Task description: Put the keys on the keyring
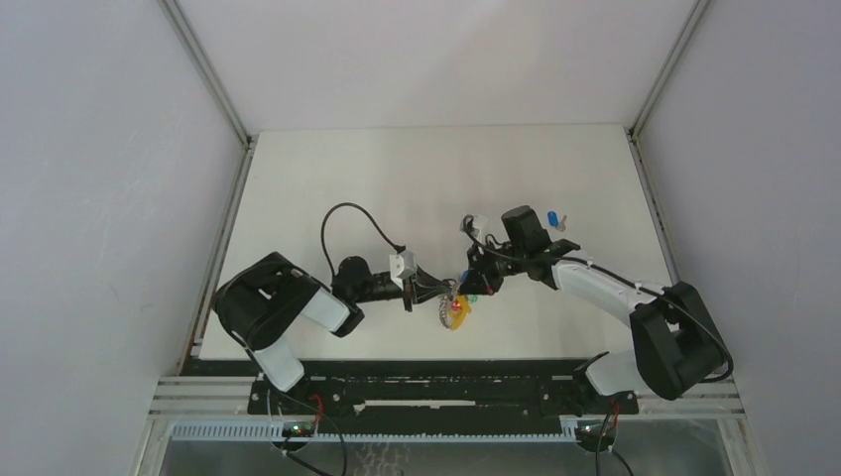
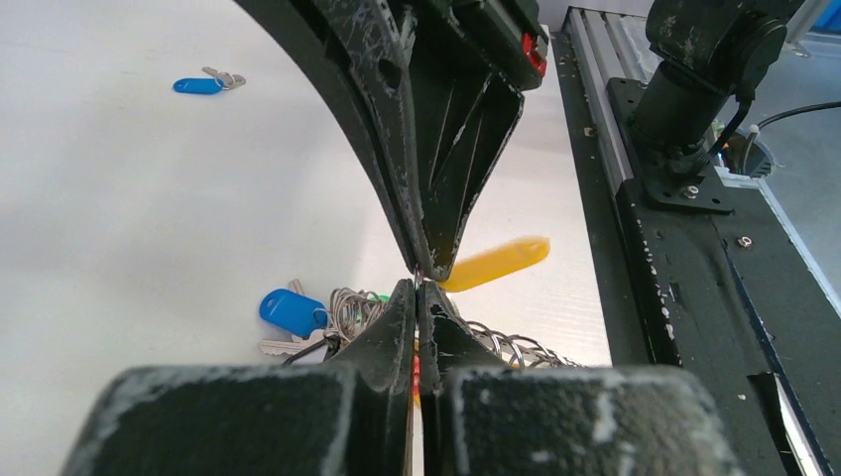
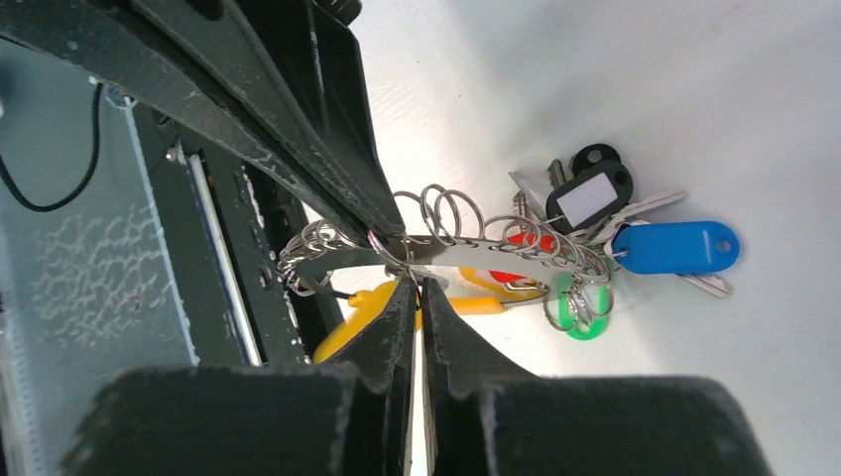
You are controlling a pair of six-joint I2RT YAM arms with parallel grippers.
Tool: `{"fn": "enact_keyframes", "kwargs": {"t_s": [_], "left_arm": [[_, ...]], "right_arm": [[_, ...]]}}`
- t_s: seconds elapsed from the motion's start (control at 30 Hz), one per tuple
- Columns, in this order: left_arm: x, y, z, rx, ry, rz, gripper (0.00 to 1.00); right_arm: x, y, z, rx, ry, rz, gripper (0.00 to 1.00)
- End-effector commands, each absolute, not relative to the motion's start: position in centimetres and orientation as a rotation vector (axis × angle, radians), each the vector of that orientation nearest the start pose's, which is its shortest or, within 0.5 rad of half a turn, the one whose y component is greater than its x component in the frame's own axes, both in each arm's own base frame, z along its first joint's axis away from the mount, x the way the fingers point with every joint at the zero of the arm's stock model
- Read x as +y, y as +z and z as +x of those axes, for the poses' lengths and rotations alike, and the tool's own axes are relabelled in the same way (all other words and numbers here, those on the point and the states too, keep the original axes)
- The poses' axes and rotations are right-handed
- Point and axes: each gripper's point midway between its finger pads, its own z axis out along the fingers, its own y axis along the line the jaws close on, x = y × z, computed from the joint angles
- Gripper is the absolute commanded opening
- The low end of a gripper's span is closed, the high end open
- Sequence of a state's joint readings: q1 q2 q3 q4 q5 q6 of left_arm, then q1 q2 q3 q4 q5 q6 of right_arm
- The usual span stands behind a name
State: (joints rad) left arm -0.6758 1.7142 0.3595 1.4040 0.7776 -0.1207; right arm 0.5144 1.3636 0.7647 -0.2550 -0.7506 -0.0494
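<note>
- Left gripper (image 2: pixel 418 288) is clamped on the keyring (image 3: pixel 496 250), at its silver band.
- Right gripper (image 3: pixel 417 286) is pinched closed, its tips against the keyring. Whether it grips the band is unclear.
- Blue tag (image 3: pixel 674 248) and yellow tag (image 2: pixel 496 263) bunch at the keyring.
- Blue key (image 2: pixel 203 85) lies well beyond the keyring.

A lab test cell: white table (image 1: pixel 397 169) enclosed by plain grey panels (image 1: pixel 99 198)

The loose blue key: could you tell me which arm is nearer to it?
Right. The right arm passes just beside the blue key; the left arm stops short of it, at the keyring, nearer the bases.
</note>
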Motion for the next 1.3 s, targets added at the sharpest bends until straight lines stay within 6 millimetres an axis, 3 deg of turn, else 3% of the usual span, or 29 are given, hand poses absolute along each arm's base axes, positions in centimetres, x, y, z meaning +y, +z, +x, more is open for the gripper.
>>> {"fn": "enact_keyframes", "kwargs": {"t_s": [0.0, 0.5, 0.8, 0.93, 1.1, 1.27], "left_arm": [[-32.3, 14.8, 21.2, 1.180, -1.149, 1.011, 0.00], [-32.6, 15.0, 21.2, 1.175, -1.145, 1.004, 0.00], [-32.5, 14.7, 21.2, 1.186, -1.136, 0.996, 0.00], [-32.5, 14.7, 21.3, 1.189, -1.136, 0.996, 0.00], [-32.5, 14.8, 21.2, 1.186, -1.138, 0.997, 0.00], [-32.6, 14.8, 21.1, 1.188, -1.148, 0.996, 0.00]], "right_arm": [[25.1, 9.3, 19.9, 2.279, 1.220, -0.940, 0.00], [27.3, 9.0, 20.1, 2.262, 1.351, -0.909, 0.00], [27.5, 8.9, 20.4, 2.243, 1.353, -0.908, 0.11], [26.4, 9.5, 20.2, 2.159, 1.266, -0.957, 0.15], [25.3, 11.7, 20.7, 1.962, 1.117, -0.999, 0.19], [25.5, 13.2, 21.6, 1.782, 1.057, -1.009, 0.23]]}}
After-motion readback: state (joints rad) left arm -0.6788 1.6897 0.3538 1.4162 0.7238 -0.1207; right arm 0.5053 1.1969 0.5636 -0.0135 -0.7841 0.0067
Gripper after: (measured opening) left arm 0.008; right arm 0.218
